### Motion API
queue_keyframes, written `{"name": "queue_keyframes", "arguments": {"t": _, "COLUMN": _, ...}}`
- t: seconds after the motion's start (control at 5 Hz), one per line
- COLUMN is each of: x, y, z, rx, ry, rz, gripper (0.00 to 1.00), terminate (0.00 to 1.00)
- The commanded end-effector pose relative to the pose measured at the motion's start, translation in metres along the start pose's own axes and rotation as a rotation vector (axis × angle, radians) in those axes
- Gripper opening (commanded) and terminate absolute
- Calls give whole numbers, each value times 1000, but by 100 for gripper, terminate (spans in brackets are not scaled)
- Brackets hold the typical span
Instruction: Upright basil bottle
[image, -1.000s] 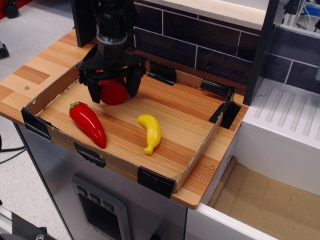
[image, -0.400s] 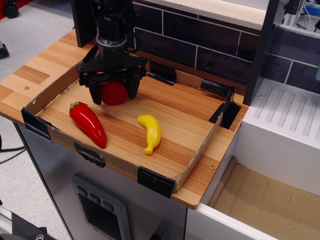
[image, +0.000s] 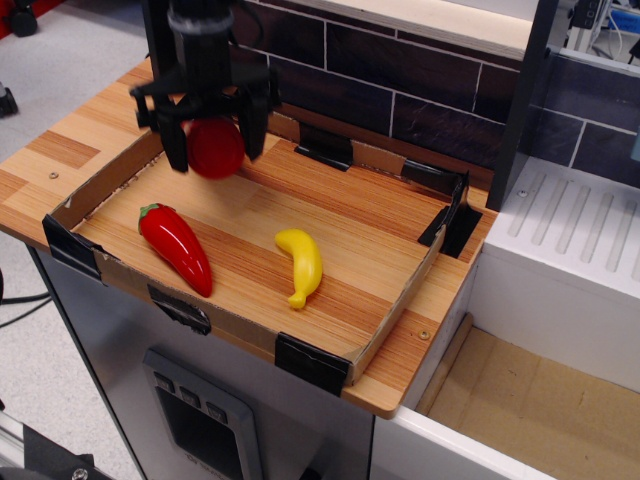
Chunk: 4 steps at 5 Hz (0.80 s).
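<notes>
In the upper left, the black gripper (image: 212, 150) clamps the red-capped basil bottle (image: 214, 148), likely light, rigid, and slick; its wide cap seems the surest grip.

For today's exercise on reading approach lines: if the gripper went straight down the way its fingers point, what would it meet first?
The gripper, shut on the basil bottle, points down at the tray floor. That bare wood, just behind the red pepper, likely comes first; depth is uncertain.
</notes>
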<state>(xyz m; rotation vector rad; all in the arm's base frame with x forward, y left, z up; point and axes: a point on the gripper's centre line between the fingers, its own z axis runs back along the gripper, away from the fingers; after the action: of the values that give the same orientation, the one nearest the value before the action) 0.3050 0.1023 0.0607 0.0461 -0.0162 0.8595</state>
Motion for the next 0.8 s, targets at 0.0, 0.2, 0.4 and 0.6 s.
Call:
{"name": "queue_keyframes", "arguments": {"t": 0.0, "x": 27, "y": -6, "z": 57, "rx": -58, "ry": -29, "rz": 45, "gripper": 0, "terminate": 0}}
{"name": "queue_keyframes", "arguments": {"t": 0.2, "x": 38, "y": -9, "z": 62, "rx": -63, "ry": -33, "rz": 51, "gripper": 0, "terminate": 0}}
{"name": "queue_keyframes", "arguments": {"t": 0.4, "x": 41, "y": -13, "z": 64, "rx": -67, "ry": -12, "rz": 62, "gripper": 0, "terminate": 0}}
{"name": "queue_keyframes", "arguments": {"t": 0.6, "x": 40, "y": -14, "z": 50, "rx": -26, "ry": -3, "rz": 49, "gripper": 100, "terminate": 0}}
